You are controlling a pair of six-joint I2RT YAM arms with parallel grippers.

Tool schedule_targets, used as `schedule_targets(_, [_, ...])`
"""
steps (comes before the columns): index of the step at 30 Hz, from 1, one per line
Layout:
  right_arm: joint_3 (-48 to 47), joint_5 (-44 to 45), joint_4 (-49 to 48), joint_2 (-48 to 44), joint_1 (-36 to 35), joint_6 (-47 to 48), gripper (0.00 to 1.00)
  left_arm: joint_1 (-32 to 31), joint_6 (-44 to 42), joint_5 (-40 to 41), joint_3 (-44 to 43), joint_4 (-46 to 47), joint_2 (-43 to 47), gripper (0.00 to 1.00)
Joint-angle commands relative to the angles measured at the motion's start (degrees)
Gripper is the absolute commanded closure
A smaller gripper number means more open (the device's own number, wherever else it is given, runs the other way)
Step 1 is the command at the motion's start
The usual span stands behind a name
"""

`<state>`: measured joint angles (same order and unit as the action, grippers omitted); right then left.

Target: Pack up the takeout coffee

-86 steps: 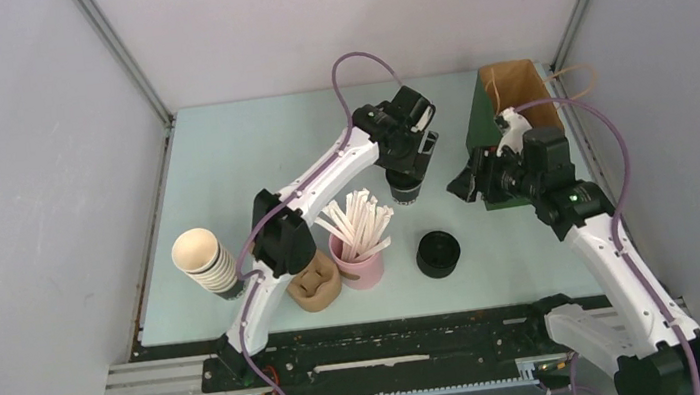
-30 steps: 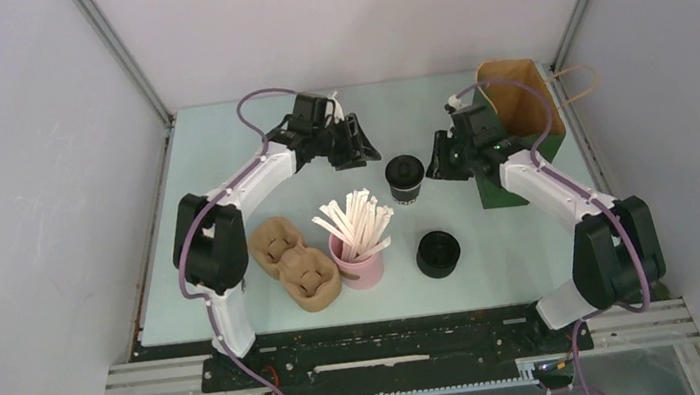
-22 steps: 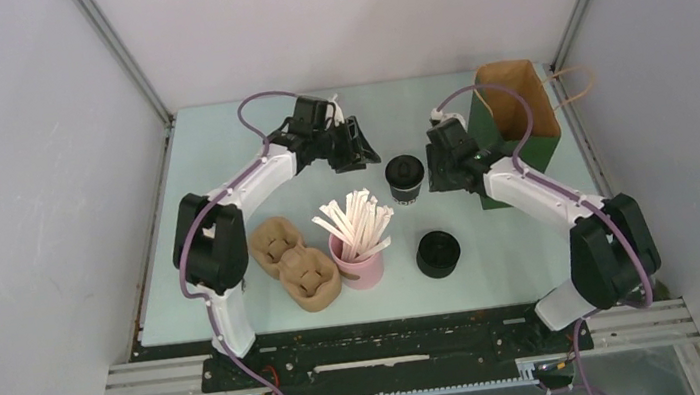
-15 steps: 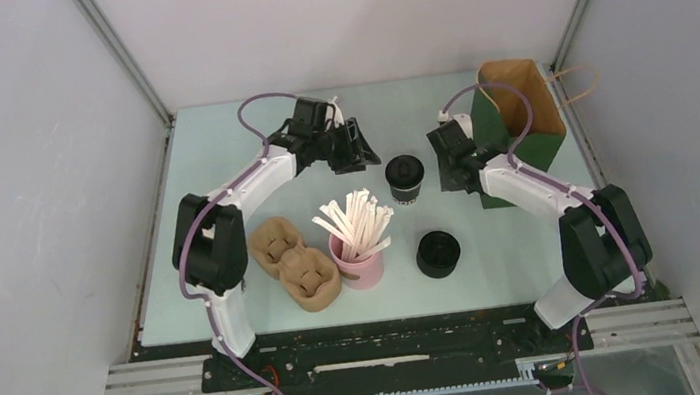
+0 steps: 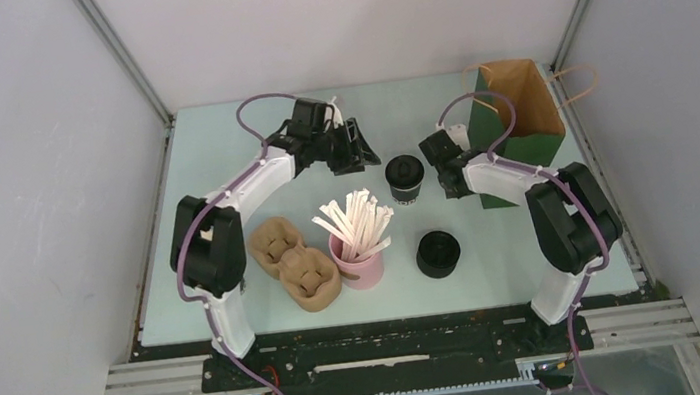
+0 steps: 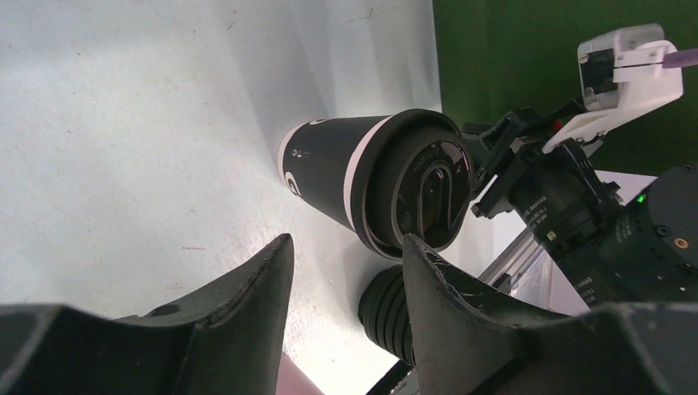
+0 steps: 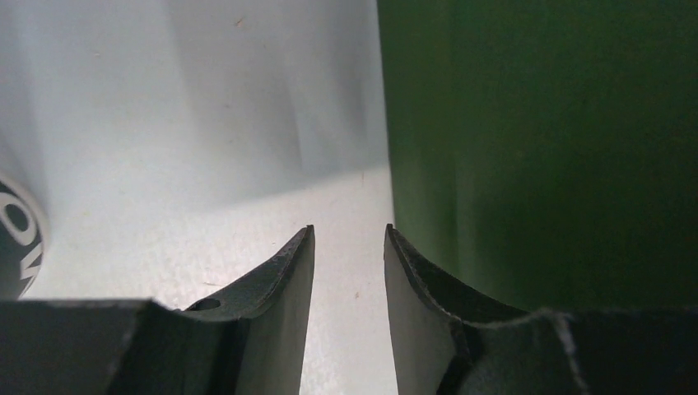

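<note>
The takeout coffee, a black cup with a black lid, stands upright mid-table. My left gripper hovers just to its left, apart from it. In the left wrist view the coffee lies beyond that gripper, whose jaws are open with nothing between them. My right gripper is low, to the right of the cup, between it and the green paper bag. In the right wrist view this gripper is open over bare table, the bag's green wall on the right and the cup's edge at the far left.
A pink holder of straws stands in front of the coffee. A black lid stack sits to its right and a brown cup carrier to its left. The lid stack also shows in the left wrist view.
My right arm has folded in, bringing its gripper from the bag's front down and closer to the cup's right side. The left arm has moved left, away from the coffee, which has stayed put.
</note>
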<state>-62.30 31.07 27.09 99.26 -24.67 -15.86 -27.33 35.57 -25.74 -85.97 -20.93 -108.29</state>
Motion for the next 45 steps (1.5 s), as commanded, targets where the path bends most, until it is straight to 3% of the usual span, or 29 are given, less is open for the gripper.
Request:
schedule_targets(1, [0.17,5.63,-0.74,0.38,0.71,-0.55,0.55,0.09,-0.68,-1.20,0.88,1.49,3.88,0.43])
schedule_targets(19, [2.13,8.73,0.66,-0.41,1.96,-1.77,0.54,0.09,-0.39,-2.26,2.67,2.45,4.70,0.44])
schedule_targets(23, [2.03,-0.43,-0.72,-4.73,-2.77,1.19,0.52,0.09,-0.32,-2.65,3.17,2.51,4.51,0.44])
schedule_targets(28, [2.11,-18.85,-1.43,-13.27,-2.02,-5.60,0.53,0.09,0.82,-3.94,3.53,3.97,3.49,0.46])
schedule_targets(31, [1.78,-21.69,-2.70,-17.15,-1.03,-7.41,0.56,0.09,2.00,-4.72,3.98,5.49,3.18,0.48])
schedule_targets(35, [1.60,-26.57,-2.72,-20.13,2.23,-8.91,0.67,0.04,3.43,-6.02,4.79,7.57,2.87,0.52])
schedule_targets(45, [0.74,-37.07,-9.03,-17.41,4.70,-10.24,0.68,-0.17,4.76,-6.55,5.69,9.06,1.67,0.58])
